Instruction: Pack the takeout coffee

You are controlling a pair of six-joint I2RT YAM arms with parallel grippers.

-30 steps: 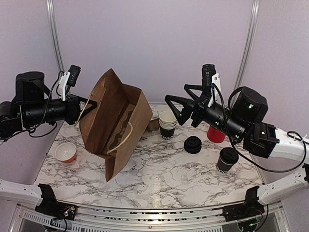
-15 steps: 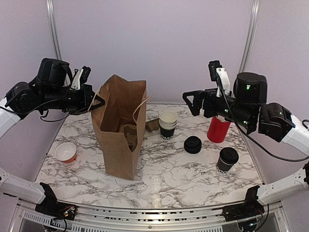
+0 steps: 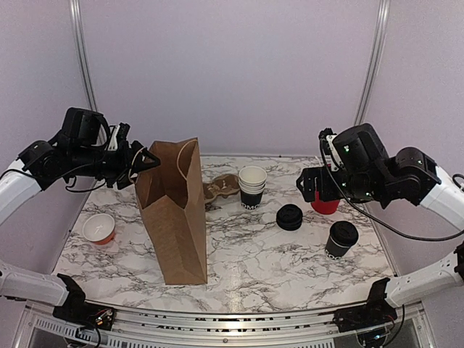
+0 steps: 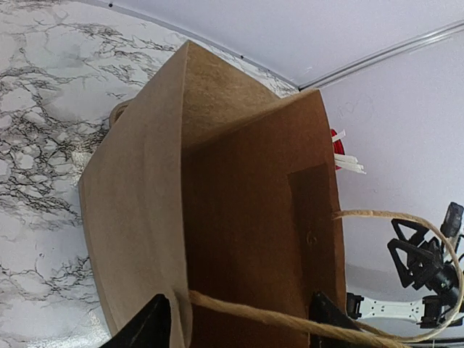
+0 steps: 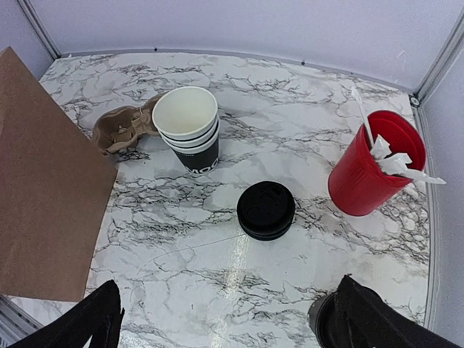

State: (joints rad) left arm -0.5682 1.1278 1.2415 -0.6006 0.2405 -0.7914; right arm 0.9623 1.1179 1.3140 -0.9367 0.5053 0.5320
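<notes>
Lidded coffee cup [image 3: 341,239] stands upright on the desk [image 3: 246,268], right side, toward the near edge, outside the bag. It sits below and a bit nearer than my right tool [image 5: 228,308], not touching. In the right wrist view it shows partly hidden behind one finger.

Stack of open black cups [image 3: 252,187] stands mid-desk toward the back, between the brown paper bag [image 3: 174,217] and the stack of black lids [image 3: 289,217], apart from both tools. Both cup items are well apart from my left tool [image 3: 148,161], which is at the bag's top left edge.

Left tool: fingers spread, nothing clamped. The bag's rim and its twine handle [image 4: 275,317] run across the gap between them. I can't tell if a finger touches the paper. Left arm is raised, elbow out to the left, forearm about level, reaching right to the bag mouth. Bag stands upright, mouth up.

Right tool: fingers wide, empty, hanging over bare desk. Right arm is held high over the right side, wrist tipped down. Its camera looks onto the lids, the cup stack, the cardboard cup carrier [image 5: 123,129] and the red cup of white stirrers [image 5: 366,174].

Small orange bowl [image 3: 98,228] sits at the far left of the desk.
</notes>
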